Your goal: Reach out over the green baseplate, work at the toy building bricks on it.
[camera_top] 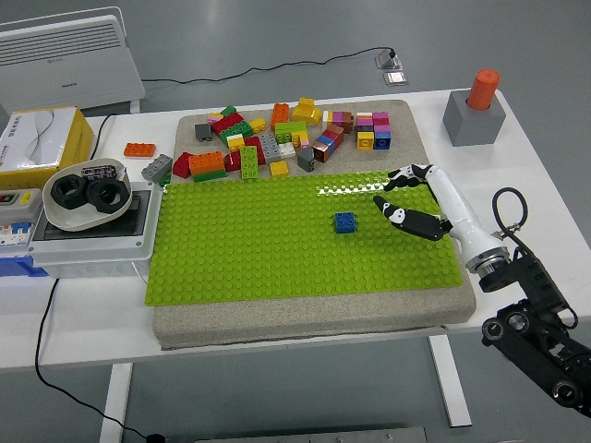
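Spanning most of the white tabletop (277,346), a beige foam pad (305,318) carries the green baseplate (249,249) on its near half. Beyond the baseplate's far edge, on the same pad, sits a loose pile of mixed bricks (286,138): red, orange, yellow, grey, green, pink. One orange brick (139,149) lies off the pad to the left. A grey box with an orange cap (476,111) stands at the far right, well clear.

The right arm comes in from the lower right. Its robot hand (406,198) hangs over the baseplate's right part, fingers (399,218) spread and pointing left, holding nothing. No left arm in view.

On the baseplate only one piece stands: a small blue brick (344,221), roughly mid-plate, right of centre. The robot hand is near it on its right side, apart, no contact.

Step in hand, as I read it: a reach toward the blue brick, hand opened for a pinch. The same pose would also fit a hand that has let go of the brick and is clearing away; the frame doesn't settle which.

If it is an approach: close the leftward gap, drop the fingertips to brick height, straddle the brick across two opposite faces. It's small and likely seated on studs, so a pull-off needs a firm pinch and a straight or slightly rocking lift; a shallow grip would likely slip off. Keep the thumb clear of the studs.
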Available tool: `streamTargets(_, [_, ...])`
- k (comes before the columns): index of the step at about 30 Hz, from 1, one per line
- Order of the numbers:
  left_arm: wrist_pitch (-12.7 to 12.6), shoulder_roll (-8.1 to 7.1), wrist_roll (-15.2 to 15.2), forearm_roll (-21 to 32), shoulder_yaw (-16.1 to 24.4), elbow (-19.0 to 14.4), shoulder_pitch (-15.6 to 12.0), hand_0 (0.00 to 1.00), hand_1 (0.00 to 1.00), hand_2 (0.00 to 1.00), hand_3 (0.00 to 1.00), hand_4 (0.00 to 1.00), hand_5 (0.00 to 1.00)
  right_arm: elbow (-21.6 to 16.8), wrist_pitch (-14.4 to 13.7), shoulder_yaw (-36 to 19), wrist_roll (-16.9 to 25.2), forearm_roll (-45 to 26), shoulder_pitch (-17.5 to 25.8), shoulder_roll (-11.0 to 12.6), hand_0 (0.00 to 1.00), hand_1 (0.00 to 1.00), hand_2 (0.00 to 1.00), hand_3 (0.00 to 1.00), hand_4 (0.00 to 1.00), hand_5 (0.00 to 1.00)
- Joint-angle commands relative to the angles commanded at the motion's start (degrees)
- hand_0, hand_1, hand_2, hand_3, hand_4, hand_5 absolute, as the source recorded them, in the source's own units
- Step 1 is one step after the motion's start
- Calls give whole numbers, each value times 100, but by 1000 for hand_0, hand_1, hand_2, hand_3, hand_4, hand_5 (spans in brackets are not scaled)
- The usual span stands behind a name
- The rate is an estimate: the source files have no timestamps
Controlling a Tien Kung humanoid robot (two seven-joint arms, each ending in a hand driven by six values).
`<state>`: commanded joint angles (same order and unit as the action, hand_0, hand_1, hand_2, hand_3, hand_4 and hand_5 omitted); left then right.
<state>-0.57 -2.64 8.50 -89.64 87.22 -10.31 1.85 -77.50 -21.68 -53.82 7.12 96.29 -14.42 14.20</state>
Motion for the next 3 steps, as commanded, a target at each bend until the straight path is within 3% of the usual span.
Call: streamTargets(3, [12,-7,6,-24,12,0,-10,754,667,631,616,675,597,9,-18,20,-35,45,14,0,664,637,697,480,746,373])
